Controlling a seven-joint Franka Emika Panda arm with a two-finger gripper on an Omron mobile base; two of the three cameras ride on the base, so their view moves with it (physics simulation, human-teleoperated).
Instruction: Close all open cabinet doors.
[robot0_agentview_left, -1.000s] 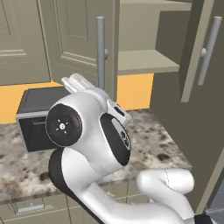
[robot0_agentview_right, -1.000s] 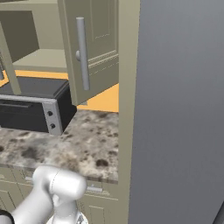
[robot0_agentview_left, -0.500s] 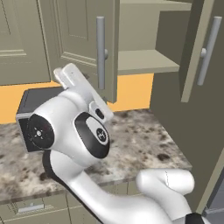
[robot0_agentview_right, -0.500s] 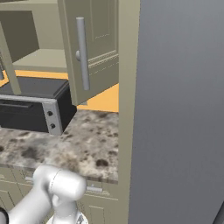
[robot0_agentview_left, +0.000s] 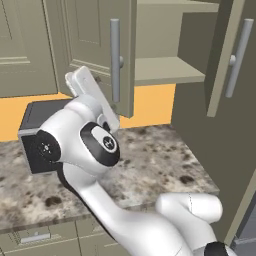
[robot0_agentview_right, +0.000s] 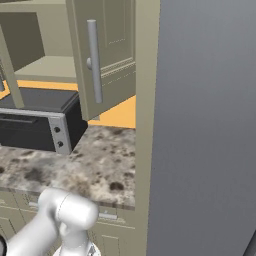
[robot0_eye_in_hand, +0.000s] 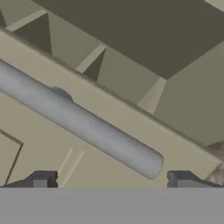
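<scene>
Big dark grey fridge side (robot0_agentview_right: 205, 125) fills the right of the right base view. Next, speckled granite counter (robot0_agentview_left: 150, 165) w/ a black microwave (robot0_agentview_right: 40, 125) on it, orange wall strip behind.

Above the counter, two wall cab doors stand open. Left cabinet door (robot0_agentview_left: 97, 50) is swung out toward the room, silver bar handle (robot0_agentview_left: 115, 60) vertical along its free edge; an empty shelf (robot0_agentview_left: 160, 70) shows behind it. Right cabinet door (robot0_agentview_left: 232, 55) also ajar, edge-on, next to the fridge; same door seen in the right base view (robot0_agentview_right: 102, 55). Far-left door (robot0_agentview_left: 22, 47) looks shut.

White arm (robot0_agentview_left: 95, 150) is bent up over the counter, hand raised just under the left door's handle.

Gripper (robot0_eye_in_hand: 111, 180): fingers wide apart, nothing betw. them. In the hand view the handle's lower end (robot0_eye_in_hand: 87, 127) lies just ahead of the tips, close but not gripped; can't tell if touching.
</scene>
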